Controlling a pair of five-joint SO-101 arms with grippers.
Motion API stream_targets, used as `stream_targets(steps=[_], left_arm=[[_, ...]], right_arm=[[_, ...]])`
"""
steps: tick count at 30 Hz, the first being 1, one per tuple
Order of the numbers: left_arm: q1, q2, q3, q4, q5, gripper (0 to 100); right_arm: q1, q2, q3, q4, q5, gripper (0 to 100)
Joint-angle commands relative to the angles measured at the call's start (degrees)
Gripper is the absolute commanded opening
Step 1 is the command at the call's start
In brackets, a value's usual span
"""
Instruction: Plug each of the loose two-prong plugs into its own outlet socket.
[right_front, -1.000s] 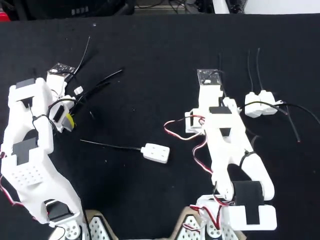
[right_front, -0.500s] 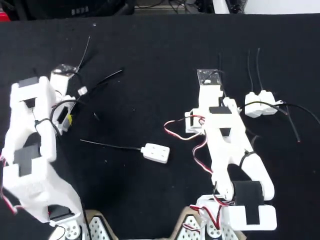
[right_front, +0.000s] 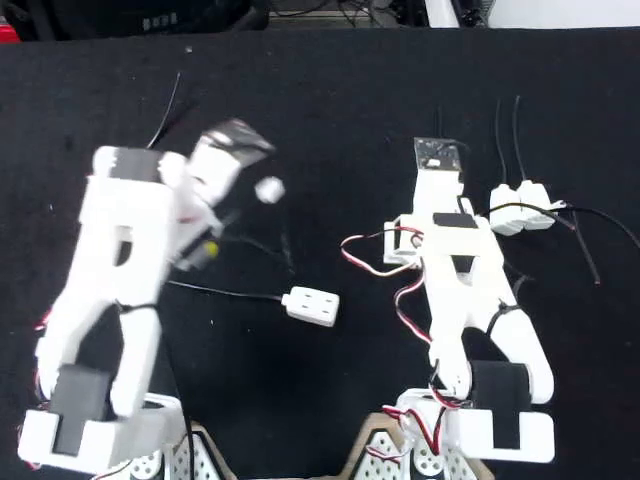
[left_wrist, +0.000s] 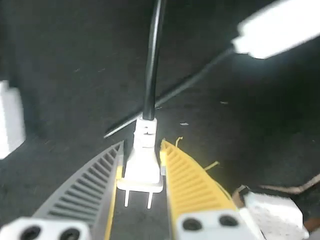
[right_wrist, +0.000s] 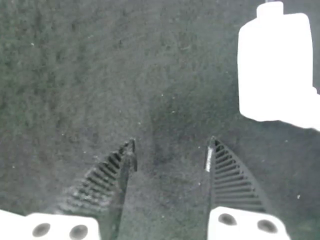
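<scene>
Left wrist view: left gripper (left_wrist: 142, 146) pinches a two-prong plug (left_wrist: 143, 170) between its fingers, prongs toward the wrist, black cord (left_wrist: 152, 60) leading away; right gripper (right_wrist: 170, 146) spread above the surface (right_wrist: 75, 75).

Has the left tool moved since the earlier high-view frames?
Yes. The left tool has swung right, closer to the white outlet block.

No readable text or labels, apparently.

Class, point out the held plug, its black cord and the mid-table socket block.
plug (left_wrist: 143, 167), left wrist view, white body.
black cord (left_wrist: 153, 60), left wrist view, mid-length.
socket block (right_front: 311, 305), high view, top face.
</scene>
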Motion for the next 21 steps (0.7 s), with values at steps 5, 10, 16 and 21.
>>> stream_targets(steps=[5,10,16,21], left_arm=[[11.03,-2.81,11.21,-15.74,3.87,6],[10.42,-2.81,19.74,-31.91,7.3,20],[0.92,-3.52,19.47,-32.44,10.29,25],[-9.98,-3.52,16.92,-26.11,18.37,25]], right_arm=[[1.05,-2.15,-2.77,0.26,-0.26,21.1],[0.88,-1.8,-2.77,0.18,-0.09,21.1],[0.53,-1.8,-2.77,0.26,0.18,21.4],[-2.2,-2.15,-3.56,3.08,0.18,21.4]])
